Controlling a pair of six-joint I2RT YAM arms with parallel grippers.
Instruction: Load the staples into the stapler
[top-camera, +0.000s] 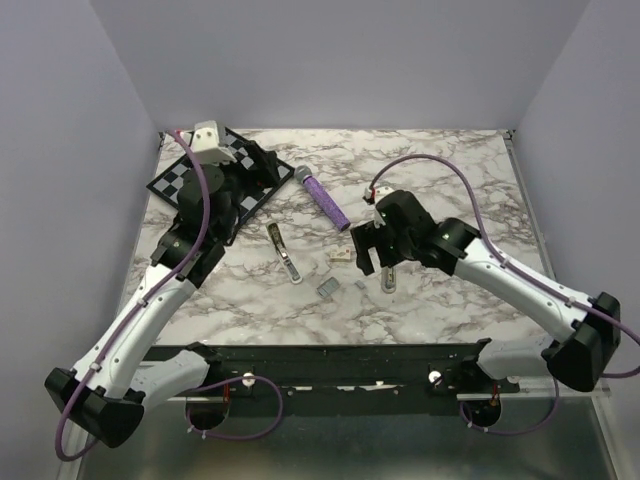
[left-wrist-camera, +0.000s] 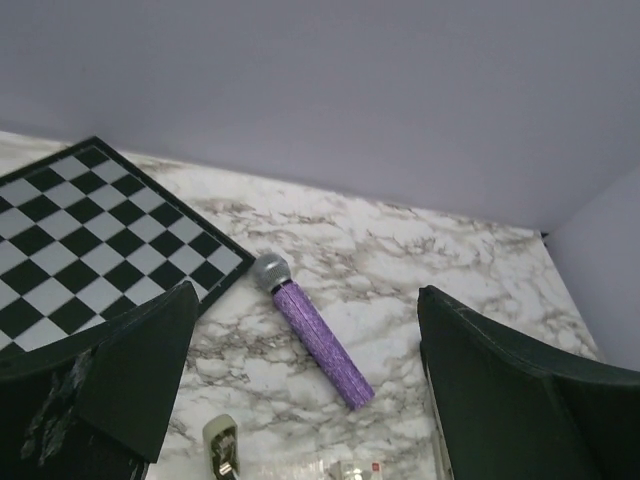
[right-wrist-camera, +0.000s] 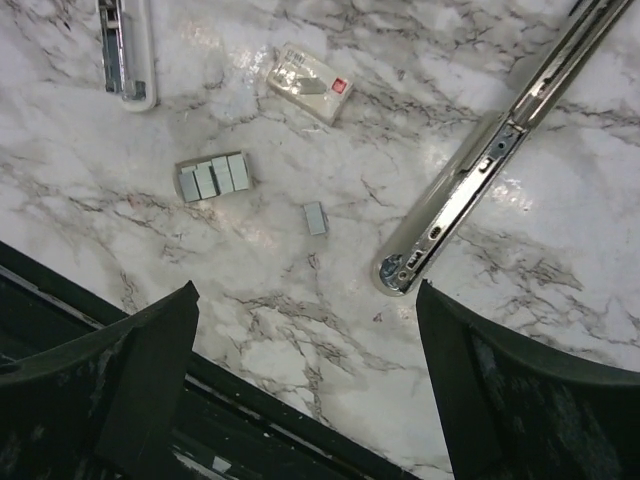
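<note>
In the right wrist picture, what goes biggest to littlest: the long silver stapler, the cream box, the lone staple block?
Largest: long silver stapler, though cut off by the frame.
Middle: cream box.
Smallest: lone staple block.

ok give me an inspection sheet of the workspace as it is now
surface: marble table, no spill seen
job's things: stapler mid-table; second stapler opened out; staples loose in a cluster, lone small block apart from them
clutter: chessboard, purple microphone, small cream box
end effectors: left end effector open, empty; right end effector open, empty
cables: purple cable along each arm, clear of the staples
surroundings: plain lavender walls
</note>
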